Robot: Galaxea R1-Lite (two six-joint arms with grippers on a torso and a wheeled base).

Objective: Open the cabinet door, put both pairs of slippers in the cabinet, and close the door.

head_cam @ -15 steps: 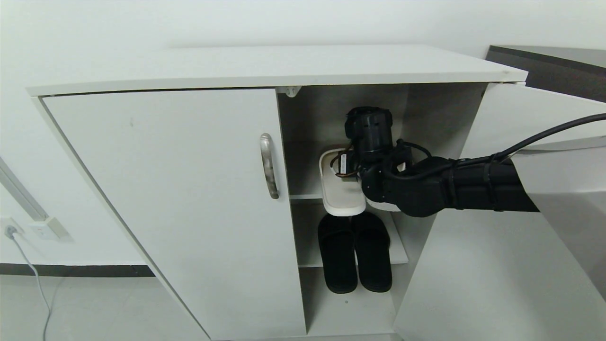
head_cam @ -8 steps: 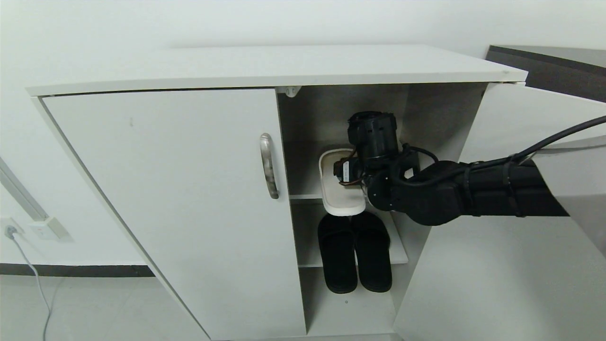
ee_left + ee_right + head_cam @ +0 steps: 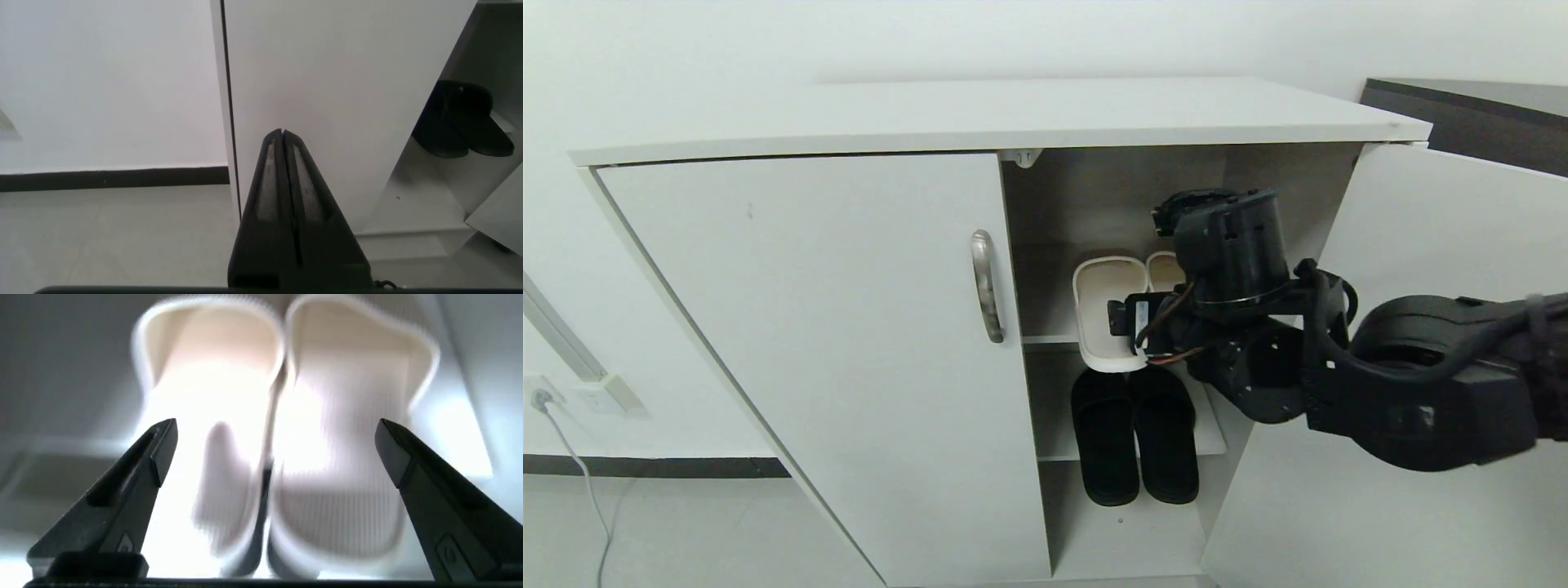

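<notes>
The white cabinet (image 3: 980, 114) has its right door (image 3: 1421, 245) swung open and its left door (image 3: 809, 327) closed. A white pair of slippers (image 3: 1107, 314) lies side by side on the upper shelf, heels over the shelf's front edge. A black pair (image 3: 1135, 441) lies on the shelf below, also seen as the black slippers (image 3: 462, 122). My right arm (image 3: 1258, 351) hangs just in front of the opening. My right gripper (image 3: 276, 433) is open and faces the white slippers (image 3: 278, 490) without touching them. My left gripper (image 3: 282, 135) is shut and empty, low in front of the closed left door.
A metal handle (image 3: 986, 286) sits on the closed left door's right edge. The open door stands close behind my right arm. A wall socket and cable (image 3: 543, 404) are at the far left, with bare floor (image 3: 114, 237) below.
My right arm has drawn back out of the cabinet, toward me and to the right. The white slippers stay on the upper shelf, and the second one has come into sight.
</notes>
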